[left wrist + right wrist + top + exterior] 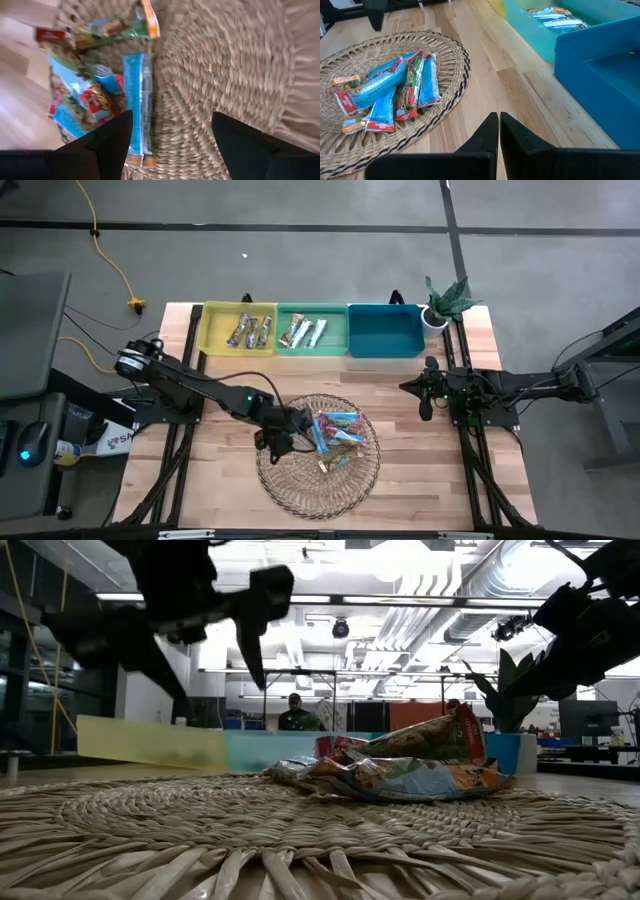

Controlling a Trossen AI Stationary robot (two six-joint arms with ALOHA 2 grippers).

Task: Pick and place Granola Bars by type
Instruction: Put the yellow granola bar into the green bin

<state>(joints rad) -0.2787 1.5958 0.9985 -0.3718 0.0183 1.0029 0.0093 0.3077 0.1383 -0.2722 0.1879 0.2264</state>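
Several Granola Bars (338, 432) heaped just beside open left pincer (277, 442), apart

Granola Bars (337, 430) on wicker tray (300, 485)

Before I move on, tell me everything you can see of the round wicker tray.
The wicker tray is a round, flat mat of pale woven fibre coiled in rings, with a looser, darker openwork rim. It lies flat on the wooden table, at the middle of the near side. A loose heap of teal and pink granola bars rests on its right half; its left half is bare. The left gripper, fingers open, hovers over its left part.
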